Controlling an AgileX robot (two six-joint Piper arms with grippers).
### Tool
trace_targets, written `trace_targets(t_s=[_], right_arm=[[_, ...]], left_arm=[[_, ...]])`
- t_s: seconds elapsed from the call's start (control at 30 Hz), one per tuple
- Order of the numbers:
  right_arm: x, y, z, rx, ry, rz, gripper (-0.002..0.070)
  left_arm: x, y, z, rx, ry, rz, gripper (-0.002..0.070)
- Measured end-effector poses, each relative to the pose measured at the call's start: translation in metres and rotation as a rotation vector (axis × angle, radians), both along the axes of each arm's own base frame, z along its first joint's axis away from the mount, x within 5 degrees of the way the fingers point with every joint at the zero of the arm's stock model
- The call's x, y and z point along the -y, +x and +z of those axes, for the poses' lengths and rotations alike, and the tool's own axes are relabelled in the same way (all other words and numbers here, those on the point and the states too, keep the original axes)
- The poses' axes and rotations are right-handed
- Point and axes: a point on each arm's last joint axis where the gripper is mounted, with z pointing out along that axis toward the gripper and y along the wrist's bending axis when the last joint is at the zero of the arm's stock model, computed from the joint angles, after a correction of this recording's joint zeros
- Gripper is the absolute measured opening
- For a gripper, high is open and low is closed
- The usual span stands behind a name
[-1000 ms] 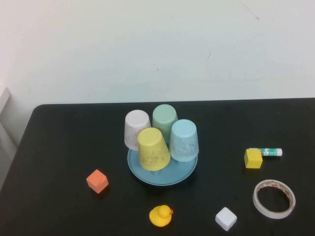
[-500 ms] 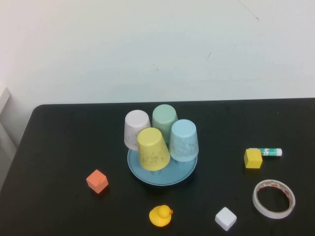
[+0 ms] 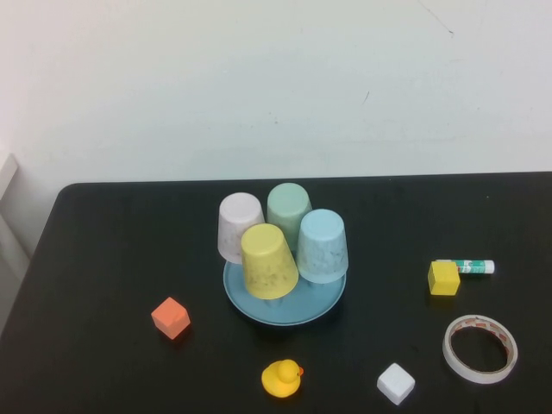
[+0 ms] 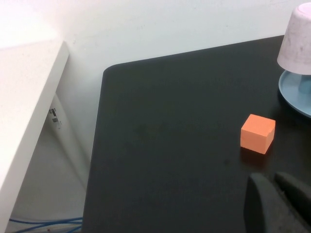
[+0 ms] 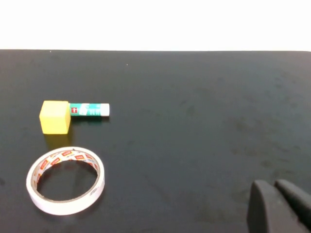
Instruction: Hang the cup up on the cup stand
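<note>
The light sky-blue cup [image 3: 323, 246] sits upside down on the right side of the cup stand, whose round blue base [image 3: 285, 302] shows below the cups. Its pegs are hidden under the cups. Neither arm shows in the high view. My left gripper [image 4: 273, 185] is shut and empty, well above the table's left part, near the orange cube [image 4: 258, 133]. My right gripper [image 5: 273, 188] is shut and empty over the bare right part of the table.
Yellow [image 3: 268, 260], mint-green [image 3: 288, 209] and white [image 3: 239, 227] cups also sit upside down on the stand. Around it lie an orange cube [image 3: 171, 317], a rubber duck [image 3: 281, 379], a white cube [image 3: 396, 383], a tape roll [image 3: 480, 348], a yellow cube [image 3: 443, 279] and a glue stick [image 3: 470, 266].
</note>
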Motion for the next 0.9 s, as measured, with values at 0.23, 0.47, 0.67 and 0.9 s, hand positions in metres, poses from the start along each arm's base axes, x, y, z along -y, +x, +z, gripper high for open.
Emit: trace_targets(t_s=[0.23, 0.47, 0.67, 0.9], right_arm=[[0.0001, -0.0003, -0.0007, -0.006, 0.013, -0.007, -0.0002], [0.0003, -0.0004, -0.0009, -0.006, 0.029, -0.014, -0.0002], [0.0003, -0.0005, -0.0012, -0.009, 0.029, -0.014, -0.0002], [0.0003, -0.0006, -0.0008, -0.009, 0.032, -0.015, -0.0002]], left_arm=[[0.0, 0.0, 0.0, 0.0, 0.0, 0.0, -0.0001], [0.0, 0.0, 0.0, 0.0, 0.0, 0.0, -0.0001], [0.0, 0.0, 0.0, 0.0, 0.0, 0.0, -0.0001], [0.0, 0.0, 0.0, 0.0, 0.0, 0.0, -0.0001]])
